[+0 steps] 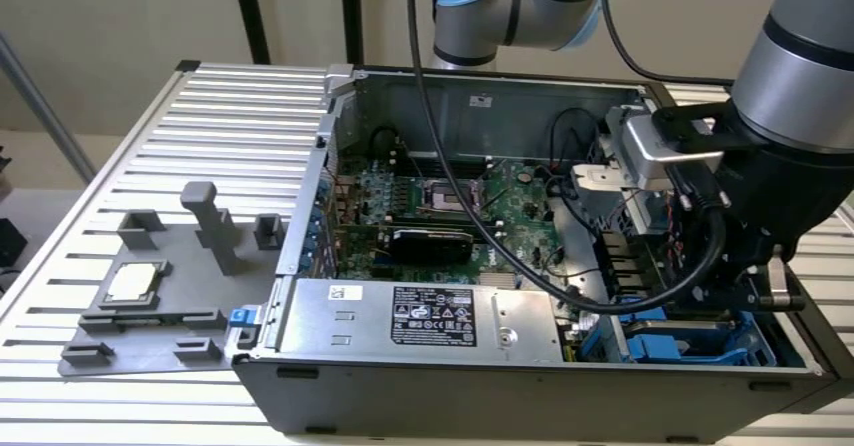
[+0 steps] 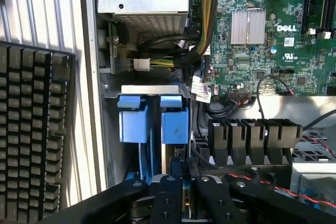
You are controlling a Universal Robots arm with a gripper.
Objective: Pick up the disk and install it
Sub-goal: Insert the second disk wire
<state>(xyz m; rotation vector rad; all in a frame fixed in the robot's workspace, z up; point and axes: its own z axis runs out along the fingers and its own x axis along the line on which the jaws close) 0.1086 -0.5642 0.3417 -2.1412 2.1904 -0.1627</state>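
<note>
The disk (image 2: 174, 125) stands on edge in the drive bay at the case's front corner, its blue carrier frame and a sliver of grey metal showing. A second blue carrier (image 2: 131, 121) sits in the slot beside it. My gripper (image 2: 182, 181) reaches down into the bay with its black fingers (image 2: 169, 190) pressed close on the disk's near edge. In the exterior view the gripper (image 1: 722, 304) hangs low over the blue bay (image 1: 671, 347) at the case's front, on the exterior view's right.
The open computer case (image 1: 314, 176) holds the green motherboard (image 1: 447, 201) and a large silver box with a black label (image 1: 414, 316). Black cable connectors (image 2: 252, 136) and red wires lie beside the bay. A grey fixture (image 1: 147, 311) with a small square chip (image 1: 134, 282) sits outside the case.
</note>
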